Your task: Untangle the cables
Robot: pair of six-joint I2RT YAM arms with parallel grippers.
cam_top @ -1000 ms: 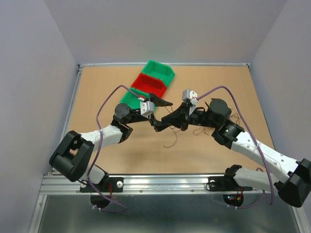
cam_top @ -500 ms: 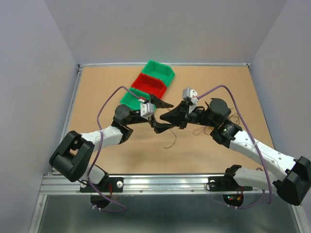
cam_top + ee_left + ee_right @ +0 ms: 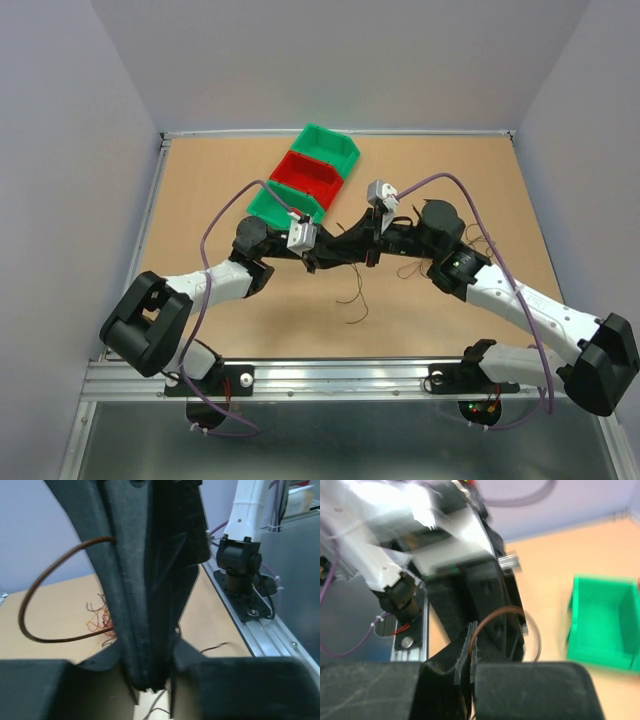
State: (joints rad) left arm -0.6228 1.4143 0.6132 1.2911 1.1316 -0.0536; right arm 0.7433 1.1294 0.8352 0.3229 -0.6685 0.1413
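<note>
Both grippers meet above the middle of the table. My right gripper (image 3: 338,252) (image 3: 470,631) is shut on a thin brown cable (image 3: 501,614). That cable arcs up from its fingertips and shows as a wide loop (image 3: 27,605) in the left wrist view. My left gripper (image 3: 322,258) (image 3: 153,700) has its jaws drawn in close on either side of the right gripper's fingers (image 3: 145,605). Whether they pinch anything is hidden. Thin dark strands (image 3: 352,297) dangle below the two grippers. A curly tangle of red and orange cables (image 3: 96,617) lies on the table beyond.
A green bin (image 3: 331,148), a red bin (image 3: 308,174) and a second green bin (image 3: 276,203) stand in a row at the back centre. Loose thin wires (image 3: 486,243) lie by the right arm. The metal rail (image 3: 272,635) and the right arm's base (image 3: 242,566) line the near edge.
The left jaws have narrowed from wide open to close round the right gripper's fingertips. Both grippers have drawn together and dropped a little. The hanging strands have shifted slightly.
</note>
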